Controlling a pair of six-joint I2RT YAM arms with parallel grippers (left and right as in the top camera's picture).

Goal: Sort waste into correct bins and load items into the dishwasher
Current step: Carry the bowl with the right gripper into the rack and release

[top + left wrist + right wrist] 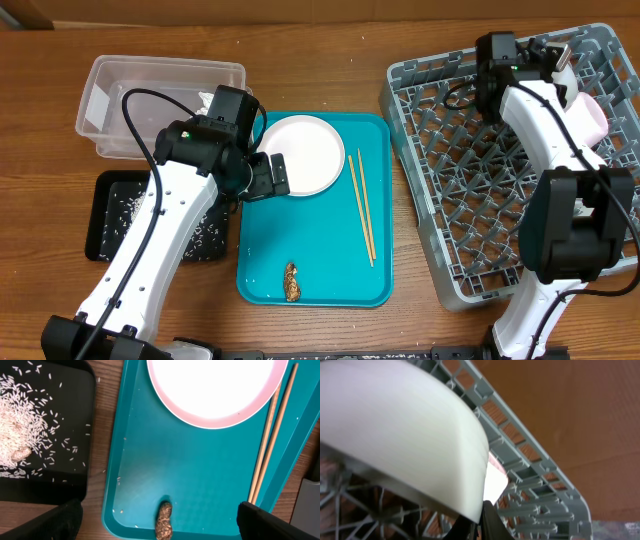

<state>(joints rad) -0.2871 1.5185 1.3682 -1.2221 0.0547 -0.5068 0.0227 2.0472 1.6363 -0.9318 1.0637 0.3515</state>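
Left arm stretched from the near bench edge toward centre, wrist angled down, left claw point(277, 175) spread wide, right arm reaching far right, right claw point(560, 55) grip hidden

Table point(300, 40) is seen as warm brown wood grain, nothing fancy. The serving tray point(330, 260) is done in flat teal, and the plate point(300, 155) on it is shown white with a thin pink rim. The chopsticks point(361, 205) are finished in pale tan wood, the food scrap point(291, 282) in mottled brown. The small tray point(100, 235) is black, peppered with white rice grains point(20, 435). The tub point(120, 75) is see-through, slightly milky. The rack point(450, 180) is kept plain grey, open lattice pattern. The bowl point(395, 435) is rendered creamy white, pink outside. The arms point(150, 240) are painted white with black joints
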